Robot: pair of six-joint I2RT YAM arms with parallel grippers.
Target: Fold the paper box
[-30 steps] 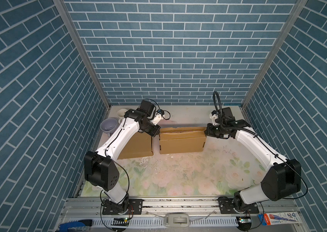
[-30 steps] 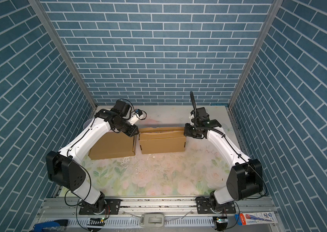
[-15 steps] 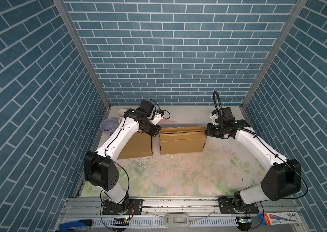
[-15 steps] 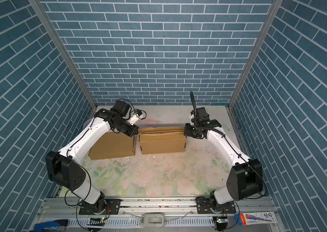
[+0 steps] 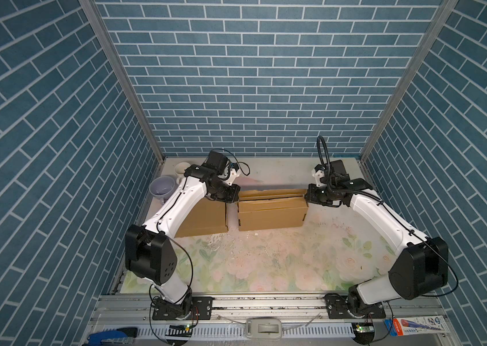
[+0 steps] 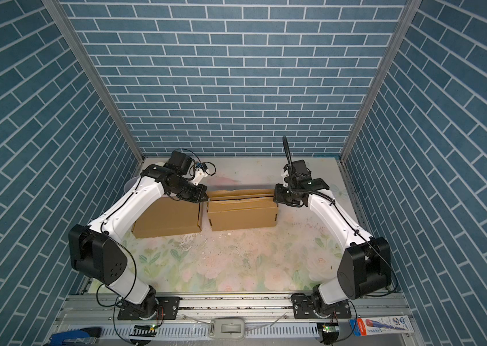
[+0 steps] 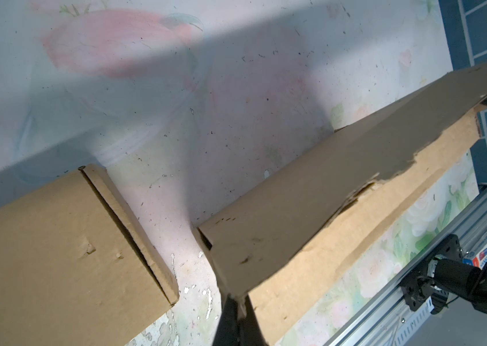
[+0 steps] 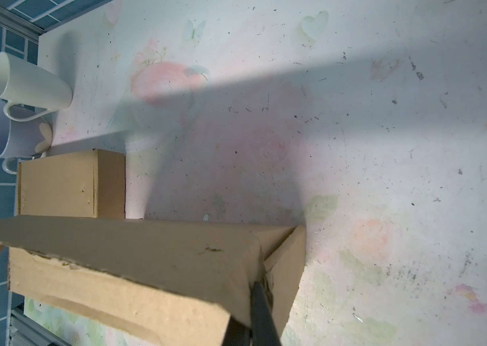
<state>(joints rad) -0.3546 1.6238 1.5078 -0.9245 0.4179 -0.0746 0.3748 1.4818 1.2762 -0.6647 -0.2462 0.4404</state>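
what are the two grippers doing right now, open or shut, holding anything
left gripper: shut on the raised flap of the brown cardboard box
right gripper: shut on the same flap, at its opposite end

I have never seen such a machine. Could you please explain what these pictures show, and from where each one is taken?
You see the white left arm and right arm of one robot, fixed at the near edge of a flowered table. Two pictures look down on the whole scene from above; the two close-ups come from a camera on each arm's wrist. On the table stand two cardboard boxes, the left box and the middle box, which is being folded. A white mug and a lilac mug stand in the far left corner. The left tool and the right tool are each shut on one end of the middle box's top flap.
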